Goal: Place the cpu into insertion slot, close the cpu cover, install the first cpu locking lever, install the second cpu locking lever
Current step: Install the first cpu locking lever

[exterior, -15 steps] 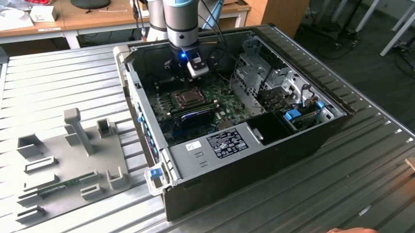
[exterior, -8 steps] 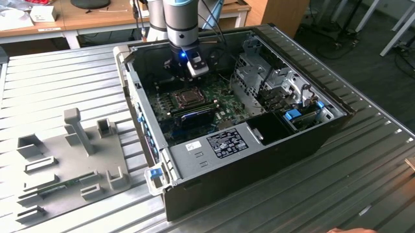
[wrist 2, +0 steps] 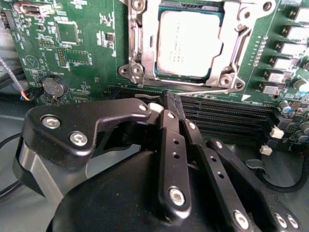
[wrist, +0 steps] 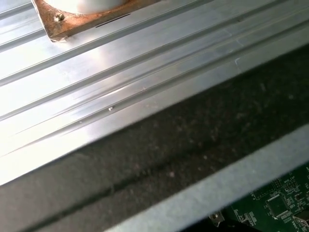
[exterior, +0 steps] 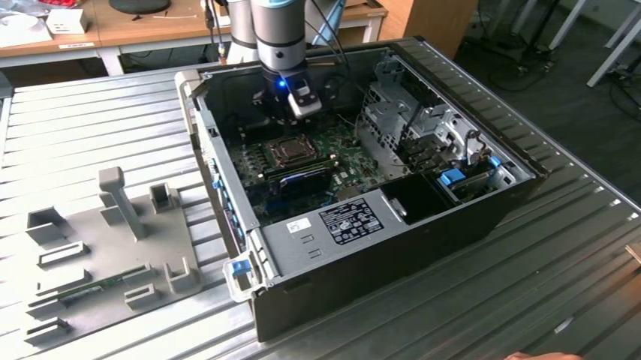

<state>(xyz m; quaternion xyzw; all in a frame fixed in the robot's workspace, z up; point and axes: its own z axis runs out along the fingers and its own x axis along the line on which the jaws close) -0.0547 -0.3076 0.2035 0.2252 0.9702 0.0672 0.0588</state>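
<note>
The cpu lies in the insertion slot, cpu cover down.
Narrow, empty fingers hover near the locking lever; slipping off it could gouge the green board.

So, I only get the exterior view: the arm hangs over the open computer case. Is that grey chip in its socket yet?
Observer: Yes. In the second wrist view the cpu lies flat in the insertion slot.
Operator: And the metal frame?
Observer: The cpu cover lies down over the chip's edges; the chip shows through its window.
Operator: Where's the gripper?
Observer: The gripper is beside the socket, by the long black memory slots.
</note>
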